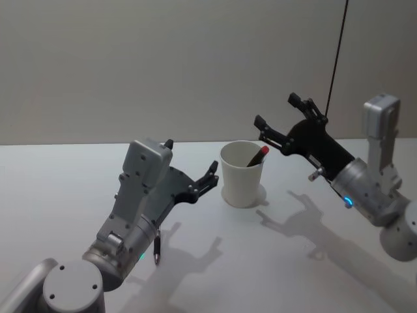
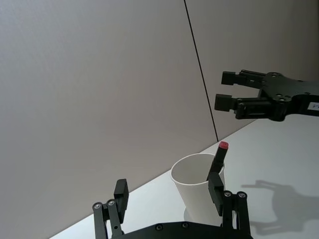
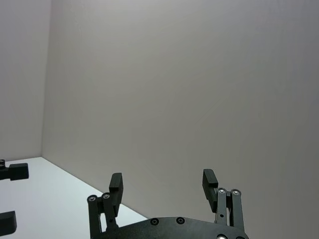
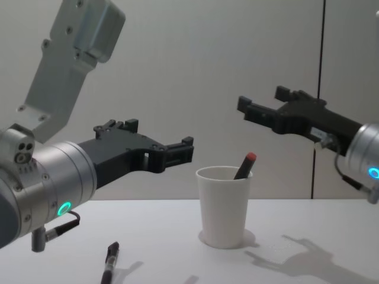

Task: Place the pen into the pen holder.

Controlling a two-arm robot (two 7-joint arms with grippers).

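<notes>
1. Nearest the robot, a dark pen (image 4: 109,263) lies flat on the white counter (image 1: 65,189), under the left forearm and well apart from the cup.
2. The left end effector (image 1: 191,160) hangs above the counter with its fingers spread and nothing between them. It points at the cup from just beside it.
3. The pen holder (image 1: 242,179), a white paper cup, stands upright in the middle of the counter. A red-capped pen (image 1: 258,155) is inside it, leaning on the rim on the robot's right, with its cap sticking out above the rim. For that pen the placing looks done. If the dark one is also meant, it is not yet picked up.
4. The right end effector (image 4: 260,97) hovers higher, on the right side of the cup and clear of the red cap. It is also spread wide and empty.
5. A plain wall (image 1: 130,65) stands behind.
6. Risks, as I judge them:
   - The cup is light and the leaning pen loads one side, so a nudge from the left fingers, which are close, could tip it.
   - A right arm coming down could catch the cap that sticks out and lever the cup over.
   - The dark pen is round and lies flat, so a careless pinch could roll it away.
</notes>
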